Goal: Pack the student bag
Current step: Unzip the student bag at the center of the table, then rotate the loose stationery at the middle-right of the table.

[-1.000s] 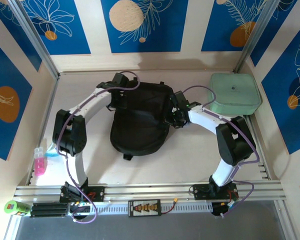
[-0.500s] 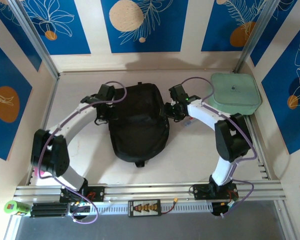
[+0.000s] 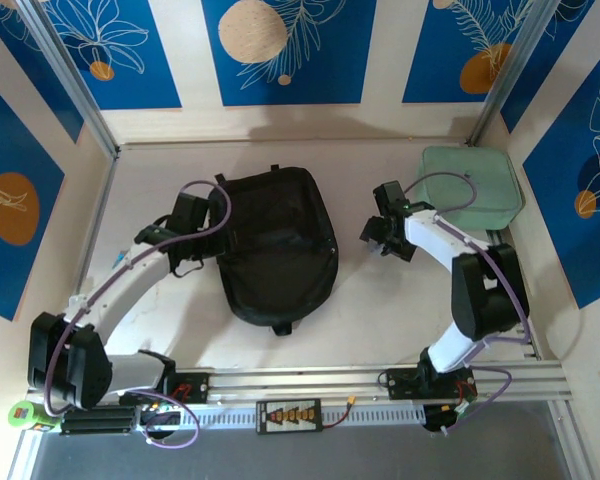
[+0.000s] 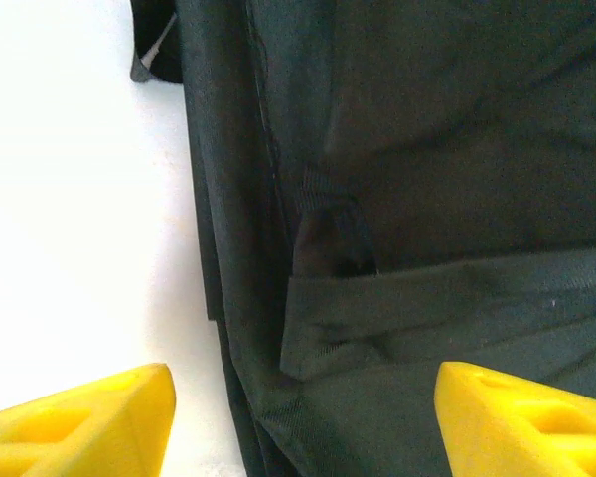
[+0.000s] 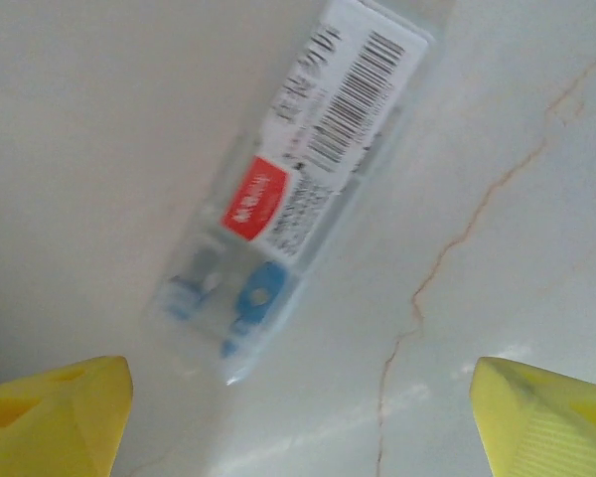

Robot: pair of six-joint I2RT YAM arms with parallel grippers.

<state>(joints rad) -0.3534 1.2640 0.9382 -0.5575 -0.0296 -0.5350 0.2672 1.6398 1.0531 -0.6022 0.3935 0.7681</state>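
Student bag (image 3: 278, 245) lies flat on the table (image 3: 380, 320), between the two arms, black fabric slack and unsupported. Whether any zip stands open cannot be told from above. Left fingers (image 4: 79, 427) are spread wide with nothing pinched. One finger sits over bare table and the other over the bag, so the bag's side edge runs up between them. A short webbing loop (image 4: 333, 234) and a stitched fold lie ahead of the fingers, nearer the one over the bag. Judgement: this straddle puts the bag's edge inside the gap, where a closing motion could gather fabric to lift or steady that side. Right fingers (image 5: 50, 417) are likewise spread and hold nothing. Ahead of them and between them a clear plastic packet (image 5: 288, 189) lies flat on the table, with a barcode label at its far end, a red tag at mid-length and a small blue item at the near end. It lies diagonal to the line joining the fingers. Judgement: the packet is probably a loose item meant for the bag, and the gap is wider than its narrow side, so a grasp looks feasible after a wrist turn. The smooth, thin film may slip. A mint-green case (image 3: 470, 190) rests beyond the right arm, well apart from the bag.
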